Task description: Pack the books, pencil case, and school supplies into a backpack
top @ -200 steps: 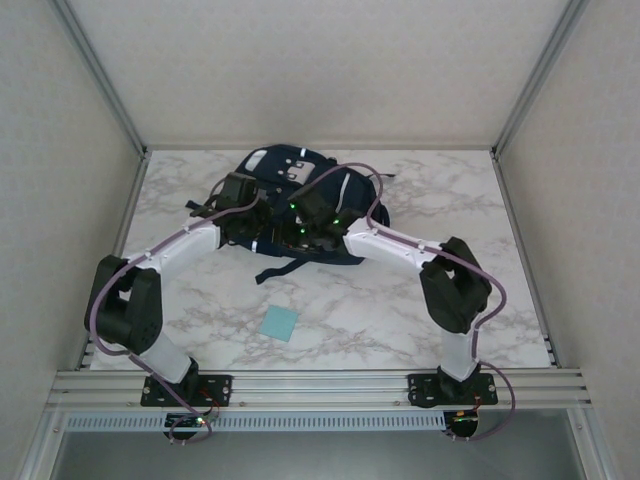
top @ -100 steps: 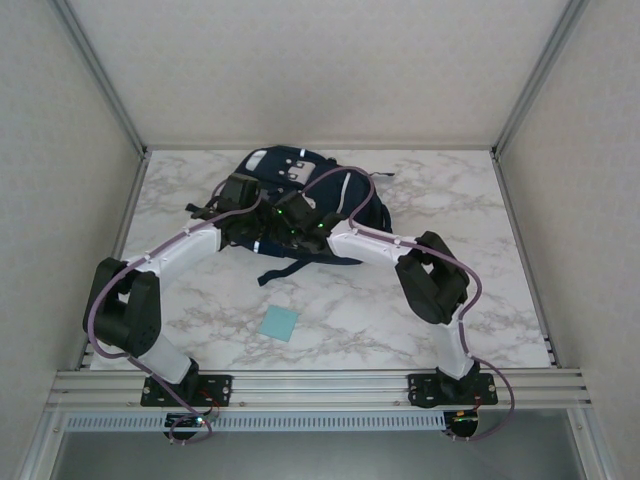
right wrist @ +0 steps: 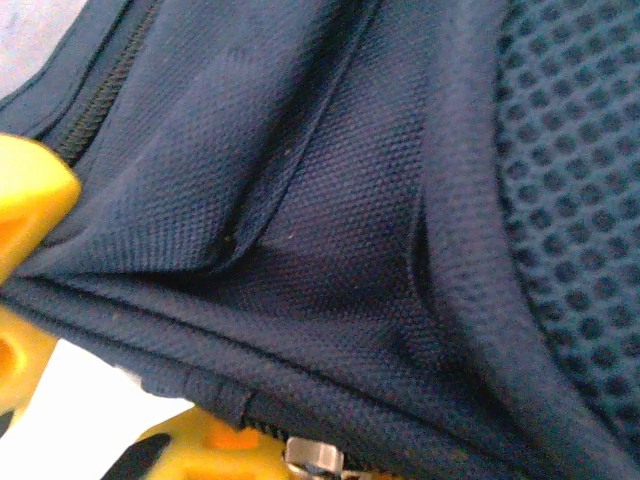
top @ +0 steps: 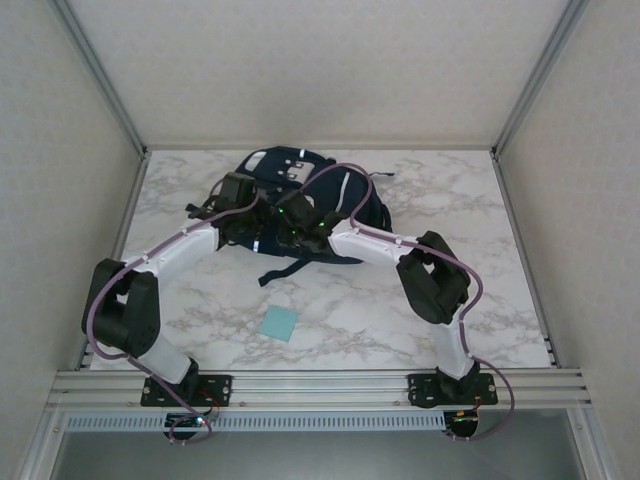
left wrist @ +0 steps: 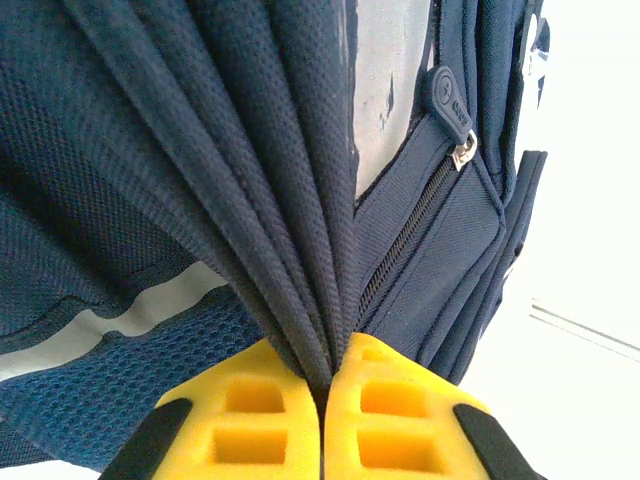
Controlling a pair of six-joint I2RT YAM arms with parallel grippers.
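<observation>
Clearly both arms are working on the backpack (top: 365,205), which lies flat on the table (top: 480,300) at its far middle. The left gripper (left wrist: 322,400) has its jaws pressed tight on a bunched fan of navy fabric, beside a zipper (left wrist: 410,235) that looks closed. The right gripper (right wrist: 40,290) has its jaws drawn narrow, with a seam fold of the same bag apparently pinched between them and a metal zipper pull (right wrist: 310,455) just beside the lower finger.

The chief risk, I judge, is slippage. Each hold is on soft folds, not on a tab or pull, so any tug could draw the cloth out of the pads. If the two arms pull unevenly, the whole bag may slide or lift without its mouth parting. The wrists also sit close together over the bag, so a careless move could knock one into the other.

As for its lie, the backpack's long axis seems to run roughly left to right, a little skewed. Its top end with the white tabs (top: 290,168) points far left and a dark strap (top: 278,272) trails near. The light-blue square pad (top: 279,323) lies well apart, near the front edge.
</observation>
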